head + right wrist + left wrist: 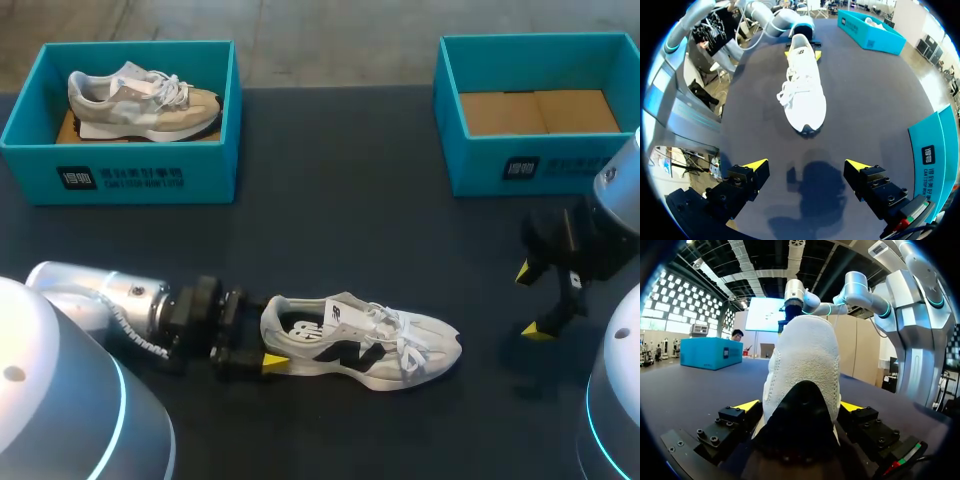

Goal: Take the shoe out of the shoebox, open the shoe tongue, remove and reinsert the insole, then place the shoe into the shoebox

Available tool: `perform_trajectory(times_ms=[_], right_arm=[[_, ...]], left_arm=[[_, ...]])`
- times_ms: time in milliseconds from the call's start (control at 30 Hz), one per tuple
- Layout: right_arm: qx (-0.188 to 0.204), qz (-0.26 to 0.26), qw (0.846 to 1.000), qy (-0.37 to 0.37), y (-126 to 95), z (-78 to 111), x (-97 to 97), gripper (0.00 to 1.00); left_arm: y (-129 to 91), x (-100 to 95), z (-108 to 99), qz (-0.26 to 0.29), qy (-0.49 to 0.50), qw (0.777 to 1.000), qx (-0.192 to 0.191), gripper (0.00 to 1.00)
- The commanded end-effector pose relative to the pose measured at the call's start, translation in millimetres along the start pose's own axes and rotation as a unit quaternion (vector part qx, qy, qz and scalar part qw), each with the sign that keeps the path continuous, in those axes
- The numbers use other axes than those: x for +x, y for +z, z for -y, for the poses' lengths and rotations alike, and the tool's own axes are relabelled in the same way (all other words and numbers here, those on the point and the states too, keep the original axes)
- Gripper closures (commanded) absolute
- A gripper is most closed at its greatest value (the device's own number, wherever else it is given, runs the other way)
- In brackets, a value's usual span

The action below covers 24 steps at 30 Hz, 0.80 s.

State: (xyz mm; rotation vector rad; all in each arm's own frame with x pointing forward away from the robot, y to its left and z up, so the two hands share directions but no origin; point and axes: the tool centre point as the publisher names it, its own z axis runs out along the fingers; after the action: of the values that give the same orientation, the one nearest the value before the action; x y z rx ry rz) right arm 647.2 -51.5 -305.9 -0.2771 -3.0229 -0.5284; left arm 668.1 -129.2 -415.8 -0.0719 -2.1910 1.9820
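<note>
Our left pincer (pixel 262 345) is open around the heel of the white shoe (pixel 365 345), which stands on the table (pixel 330 230) outside the empty shoebox (pixel 580 165), probably to be steadied for work on tongue (pixel 350 312) and insole (pixel 300 328). Our right pincer (pixel 532 300) hangs released and empty past the shoe's toe. The shoebox carries a dark printed label (pixel 520 168), too small to read.

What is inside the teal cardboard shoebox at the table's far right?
The teal cardboard shoebox holds only brown cardboard sheets on its floor; no shoe. Its near wall hides the floor's front strip. The white sneaker lies outside, on the dark table.
</note>
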Motion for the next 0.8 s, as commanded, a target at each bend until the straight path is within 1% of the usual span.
perform_trajectory(times_ms=[33,500,800], right_arm=[[0.000,0.001,1.000,0.000,0,0.4,1.8,0.00],[0.000,0.001,1.000,0.000,0,0.4,1.8,0.00],[0.000,0.001,1.000,0.000,0,0.4,1.8,0.00]], left_arm=[[6,3.3,0,0.007,0.000,1.000,-0.002,0.00],[17,-1.6,-2,0.024,-0.004,1.000,-0.005,0.00],[22,-0.4,-4,0.027,-0.004,1.000,-0.008,0.00]])
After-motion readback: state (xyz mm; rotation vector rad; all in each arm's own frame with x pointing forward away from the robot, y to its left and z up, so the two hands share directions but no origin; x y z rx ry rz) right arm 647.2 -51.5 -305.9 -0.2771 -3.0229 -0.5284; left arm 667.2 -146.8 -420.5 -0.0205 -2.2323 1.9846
